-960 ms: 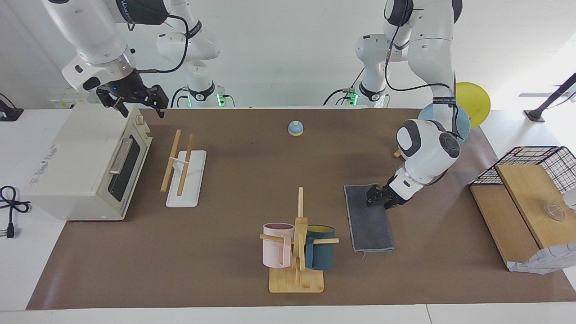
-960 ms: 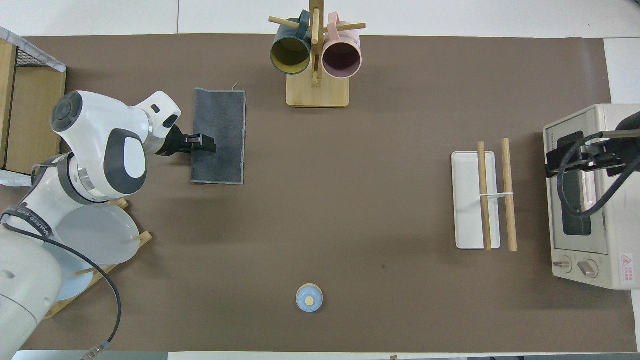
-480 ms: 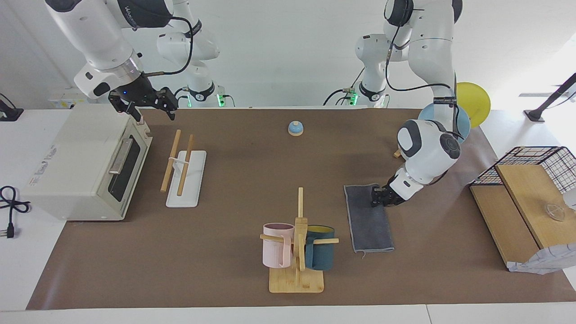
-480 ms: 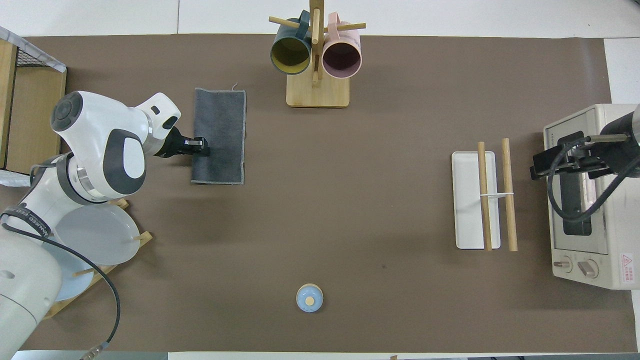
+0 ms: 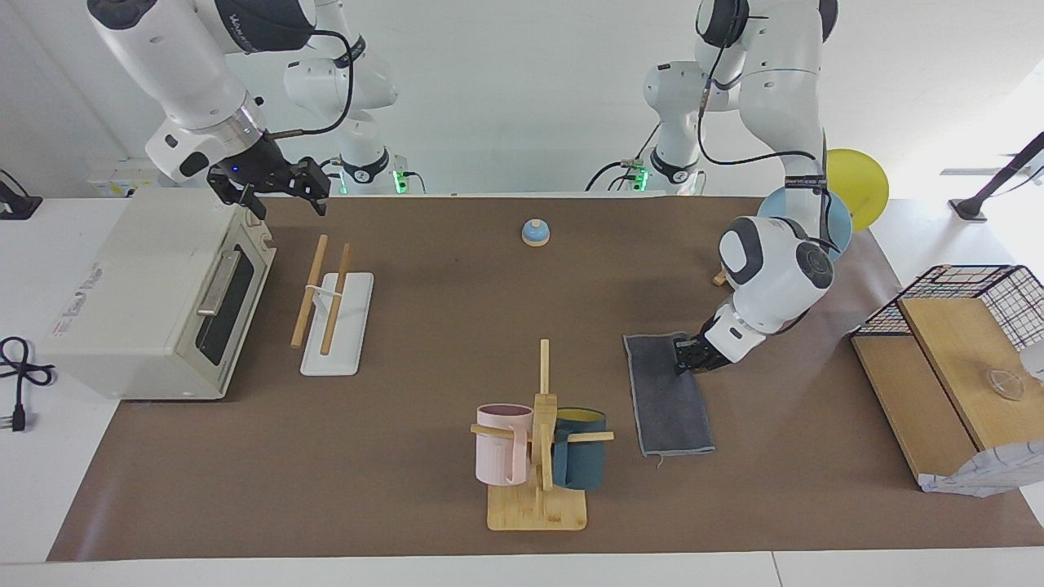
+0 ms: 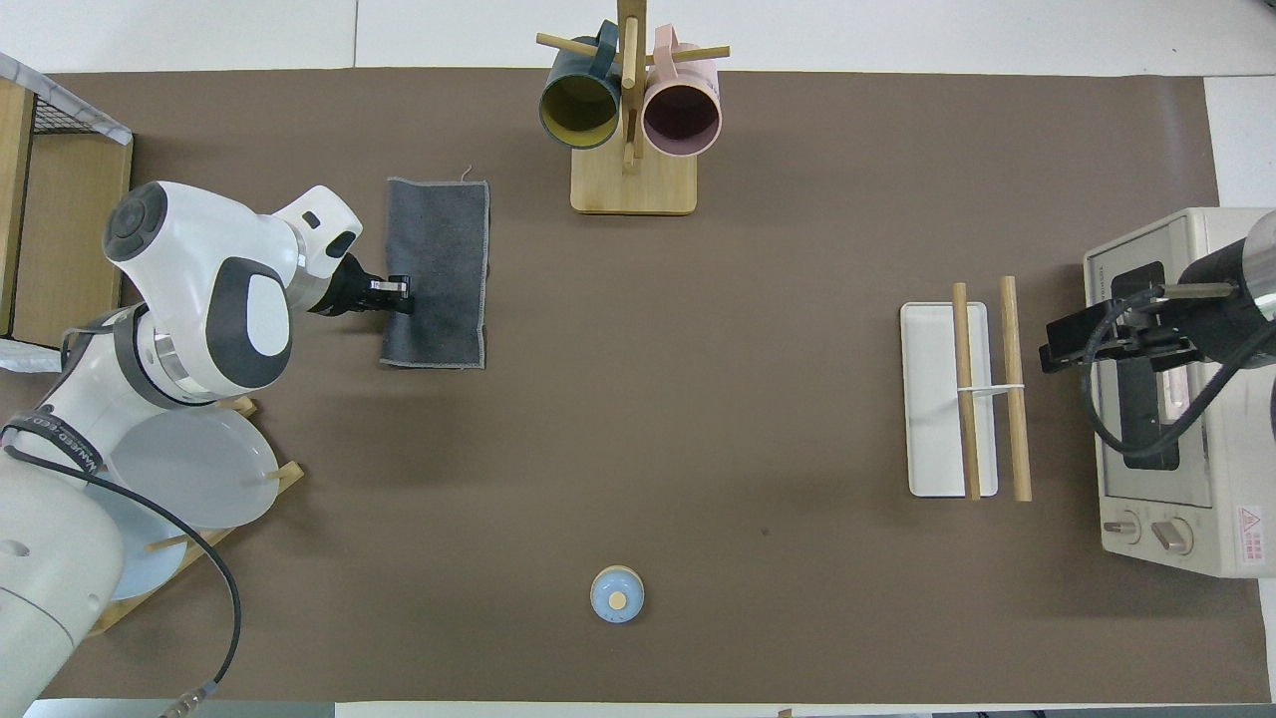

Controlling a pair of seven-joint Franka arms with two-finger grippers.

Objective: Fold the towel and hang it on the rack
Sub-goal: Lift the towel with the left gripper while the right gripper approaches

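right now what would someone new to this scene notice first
The dark grey folded towel lies flat beside the bamboo mug tree, with the left gripper low at its edge. Toward the right arm's end, the right gripper hangs above the wooden two-rod rack and white toaster oven.

Robotics laboratory staged as a kitchen. Evidence: two white robot arms (image 5: 767, 269) mounted at a table under a brown mat (image 5: 440, 326), bare white walls, trailing cables, and household props: toaster oven (image 5: 155, 293), mug tree (image 5: 538, 456).
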